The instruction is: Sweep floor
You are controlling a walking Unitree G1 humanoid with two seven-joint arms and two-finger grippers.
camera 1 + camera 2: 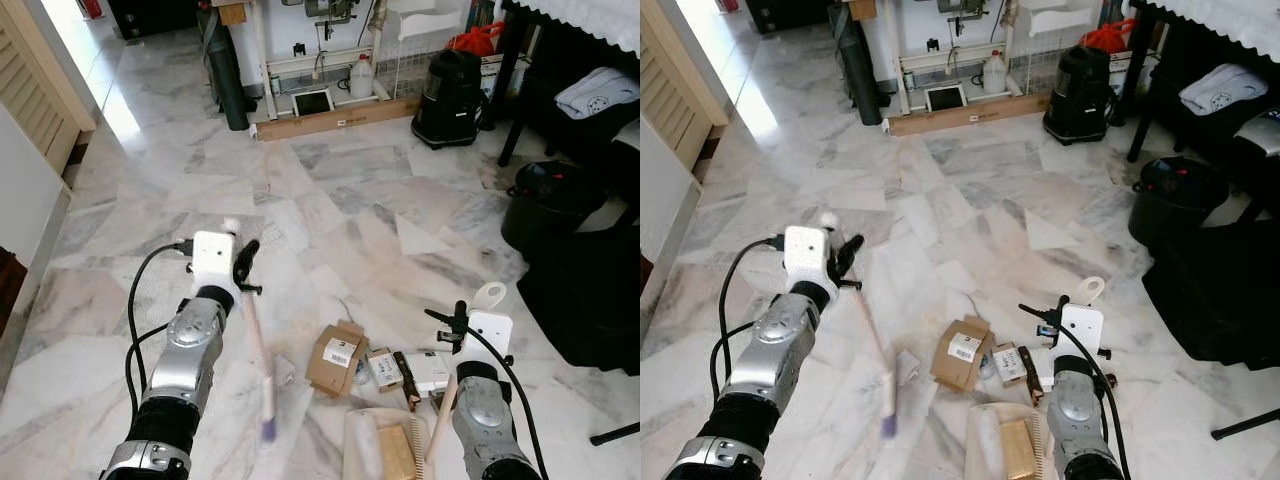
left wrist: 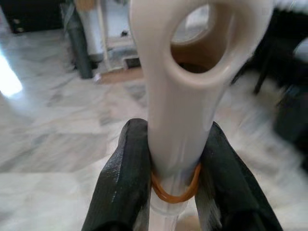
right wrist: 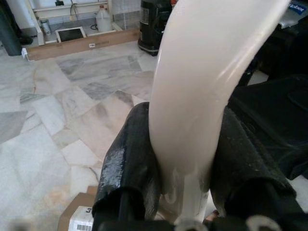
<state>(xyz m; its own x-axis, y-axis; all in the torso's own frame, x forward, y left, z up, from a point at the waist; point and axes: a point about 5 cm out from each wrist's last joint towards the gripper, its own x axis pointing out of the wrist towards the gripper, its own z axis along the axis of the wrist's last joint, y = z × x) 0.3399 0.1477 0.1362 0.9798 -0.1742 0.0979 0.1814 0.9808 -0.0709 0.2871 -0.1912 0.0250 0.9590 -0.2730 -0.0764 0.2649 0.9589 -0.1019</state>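
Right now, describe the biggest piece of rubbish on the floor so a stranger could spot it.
Look on the marble floor between the two arms, just ahead of the cream dustpan. The flattened brown cardboard box lies in the litter, the largest piece, with a white barcode label on top.

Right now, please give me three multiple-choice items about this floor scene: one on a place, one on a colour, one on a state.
1. The cardboard box lies
A. between the two arms
B. under the black table
C. by the louvred door

2. The broom handle is
A. red
B. cream
C. blue

3. The left gripper is
A. open
B. shut on the broom handle
C. holding a bottle

Answers:
1 A, it lies on the marble floor between them.
2 B, seen up close.
3 B, both fingers press it.
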